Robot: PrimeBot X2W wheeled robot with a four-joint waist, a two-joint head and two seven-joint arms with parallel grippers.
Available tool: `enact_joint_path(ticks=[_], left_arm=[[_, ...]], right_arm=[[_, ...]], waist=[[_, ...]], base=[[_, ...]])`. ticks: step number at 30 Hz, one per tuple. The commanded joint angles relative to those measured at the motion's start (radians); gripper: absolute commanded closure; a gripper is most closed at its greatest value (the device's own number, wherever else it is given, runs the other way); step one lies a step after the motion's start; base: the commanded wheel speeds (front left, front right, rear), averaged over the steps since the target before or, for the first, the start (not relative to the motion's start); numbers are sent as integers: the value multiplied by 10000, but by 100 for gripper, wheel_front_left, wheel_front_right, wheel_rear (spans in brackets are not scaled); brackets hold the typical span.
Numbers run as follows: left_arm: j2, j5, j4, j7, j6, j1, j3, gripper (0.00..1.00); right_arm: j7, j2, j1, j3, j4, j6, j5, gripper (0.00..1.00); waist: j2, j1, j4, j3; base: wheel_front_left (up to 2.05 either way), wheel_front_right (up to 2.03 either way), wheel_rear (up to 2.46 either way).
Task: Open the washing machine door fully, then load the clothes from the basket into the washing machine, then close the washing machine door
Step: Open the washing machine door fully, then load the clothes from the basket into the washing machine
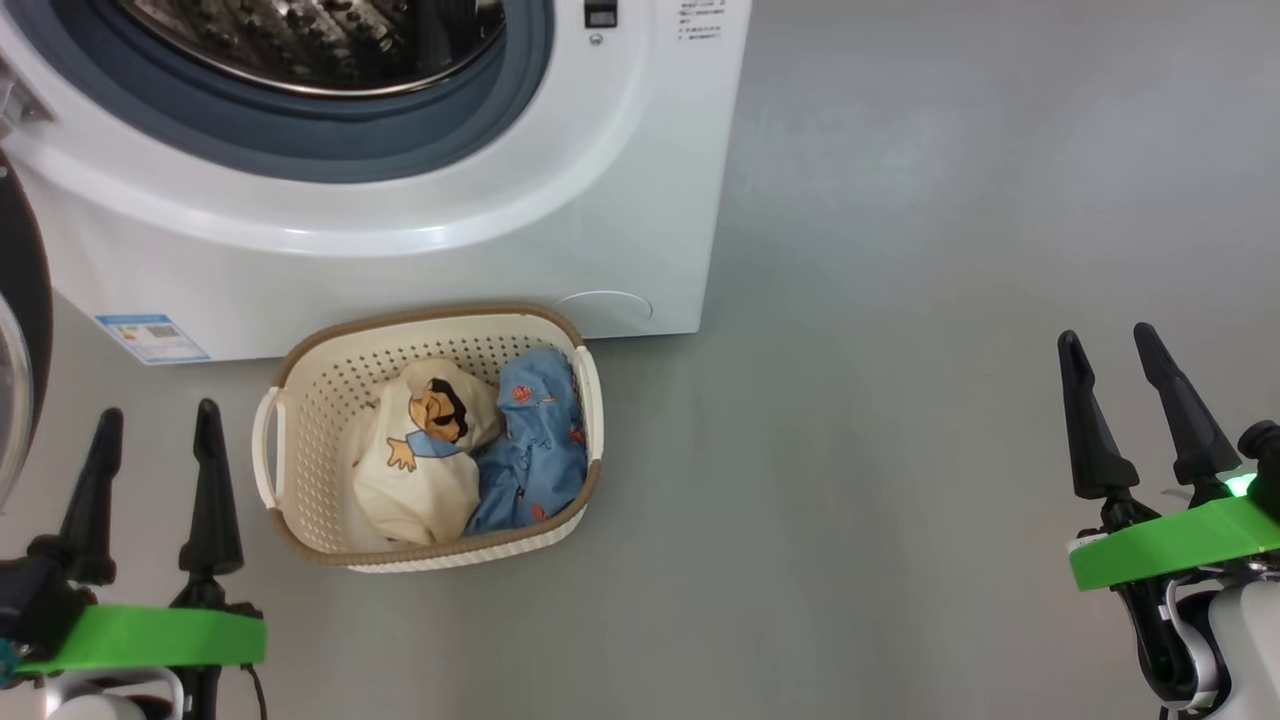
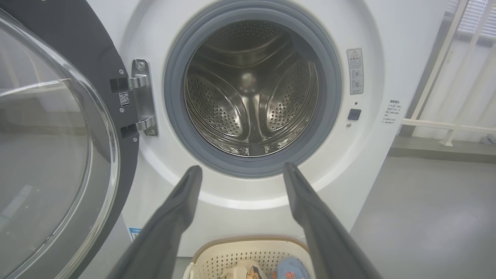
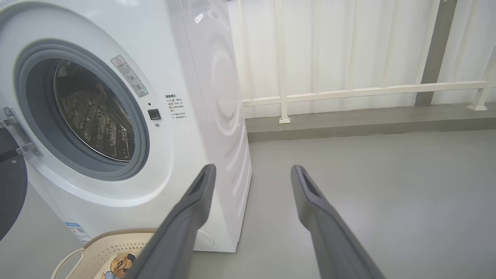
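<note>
While the washing machine door (image 2: 58,135) stands swung wide at nine o'clock, the basket (image 1: 430,315) holding clothes (image 1: 420,480) sits at eight, just beside the washing machine (image 1: 400,250) base. Left gripper (image 1: 158,410) and right gripper (image 1: 1106,333) both spread, holding nothing. Open grey floor (image 1: 900,400) lies toward three o'clock.

washing machine door (image 1: 25,290): cut by left edge | warning label (image 2: 355,71): text unreadable

a warning-triangle sticker (image 2: 355,71) on the washing machine (image 2: 240,193), its print unreadable.
</note>
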Motion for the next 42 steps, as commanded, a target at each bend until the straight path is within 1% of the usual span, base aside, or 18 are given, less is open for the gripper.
enact_joint_path(ticks=[1,16,23,42], left_arm=[[308,-136,-230,-53,8,71,317,0],[335,-239,-145,-53,8,82,254,0],[341,-461,-116,-53,8,117,209,0],[434,-551,-185,-53,8,-51,142,0]], right_arm=[[-80,-156,200,104,-238,46,117,0],[-80,-141,323,-6,-282,46,94,0],[-80,-162,335,16,-306,46,118,0],[-80,-61,216,4,-308,46,103,0]], waist=[[0,0,-55,-50],[0,0,12,-157],[0,0,10,-160],[0,0,-11,100]], base=[[0,0,0],[0,0,0],[4,-11,7],[61,-106,45]])
